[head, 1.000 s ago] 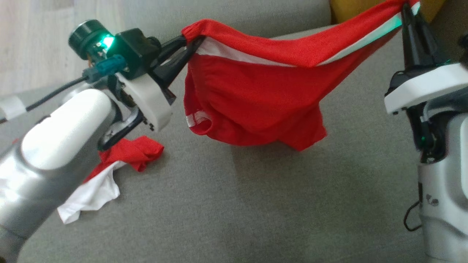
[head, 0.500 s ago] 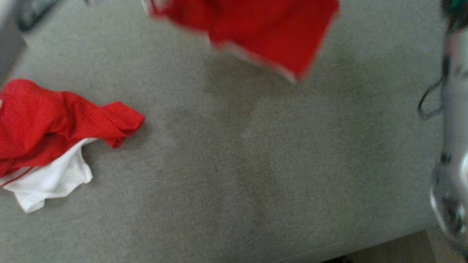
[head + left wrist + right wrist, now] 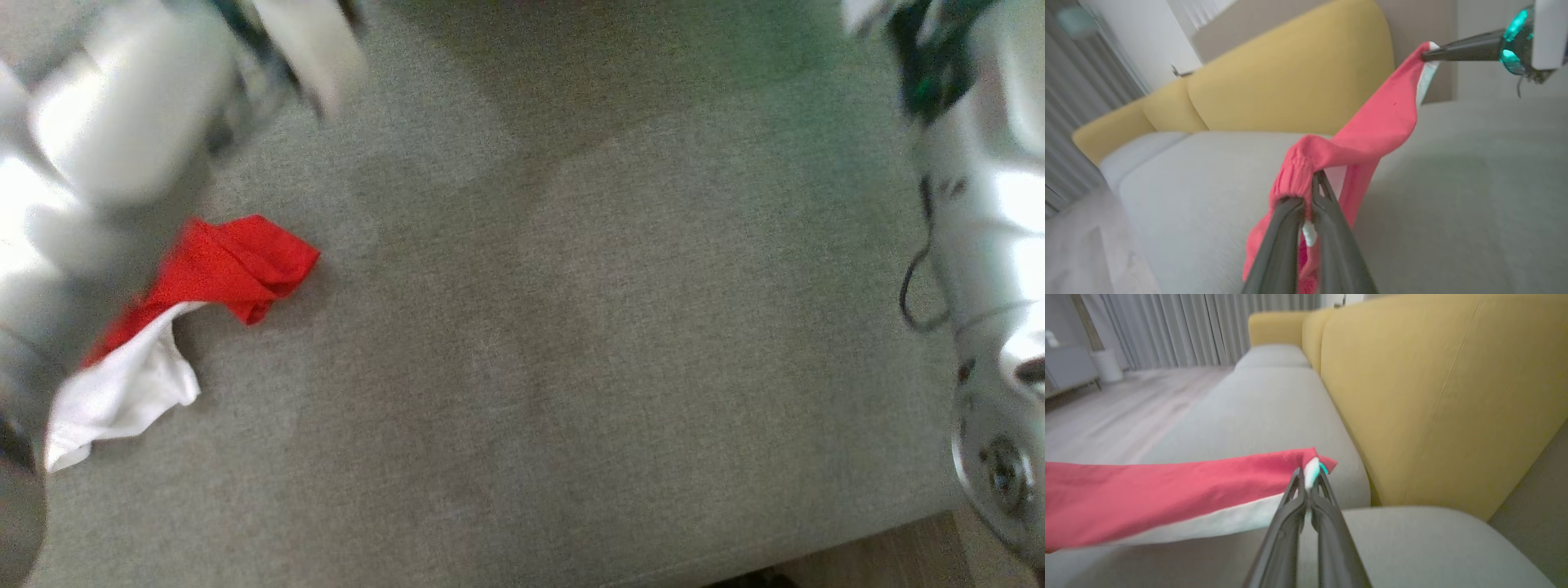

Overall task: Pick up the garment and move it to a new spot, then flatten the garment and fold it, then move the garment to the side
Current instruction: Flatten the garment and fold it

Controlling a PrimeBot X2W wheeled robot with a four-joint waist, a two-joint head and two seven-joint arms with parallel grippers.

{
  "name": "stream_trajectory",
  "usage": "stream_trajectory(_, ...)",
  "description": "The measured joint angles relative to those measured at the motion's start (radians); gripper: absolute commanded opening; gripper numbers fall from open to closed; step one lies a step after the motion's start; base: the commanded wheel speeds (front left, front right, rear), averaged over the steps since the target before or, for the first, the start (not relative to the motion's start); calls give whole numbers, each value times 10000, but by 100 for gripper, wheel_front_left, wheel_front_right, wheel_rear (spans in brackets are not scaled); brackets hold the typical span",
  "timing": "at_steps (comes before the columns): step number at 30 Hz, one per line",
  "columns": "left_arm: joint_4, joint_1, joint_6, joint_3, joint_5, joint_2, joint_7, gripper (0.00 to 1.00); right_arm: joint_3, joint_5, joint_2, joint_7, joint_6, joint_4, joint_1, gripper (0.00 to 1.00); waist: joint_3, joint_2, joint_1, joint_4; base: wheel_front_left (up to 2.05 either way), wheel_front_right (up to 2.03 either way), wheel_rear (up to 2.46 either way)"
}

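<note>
While wrist views show garment [image 3: 1372,134] pinched, head view, crumpled cloth [image 3: 237,265]

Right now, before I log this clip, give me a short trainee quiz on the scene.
1. True or false: the left gripper is shut on the red garment.
2. The red garment is: A) flat on the seat; B) strung in the air between the left gripper and the right gripper; C) draped over the backrest.
3. What does the red-and-white cloth lie on?
Key: 1 true; 2 B; 3 the grey seat cushion.
</note>
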Motion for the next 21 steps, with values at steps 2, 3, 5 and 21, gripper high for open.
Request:
stream_trajectory(2,-303,779,-2,-771,-324,67,61,0,485,12,-82,278,0,545,414,0,-70,0,-1,10,0,0,0)
stream_trajectory(3,-472,1140,-2,-1062,-464,138,142,0,736,40,-155,456,0,788,601,0,-112,0,-1,9,0,0,0)
stream_trajectory(5,-1072,2080,-2,-1480,-729,516,364,0,1432,297,-472,980,0,1348,1138,0,-289,0,-1,-2,0,0,0)
stream_trajectory(21,-2899,5348,616,-1620,-428,474,608,0,3653,2395,-2017,3026,2,1419,3498,0,-1690,1,-3,17,0,0,0)
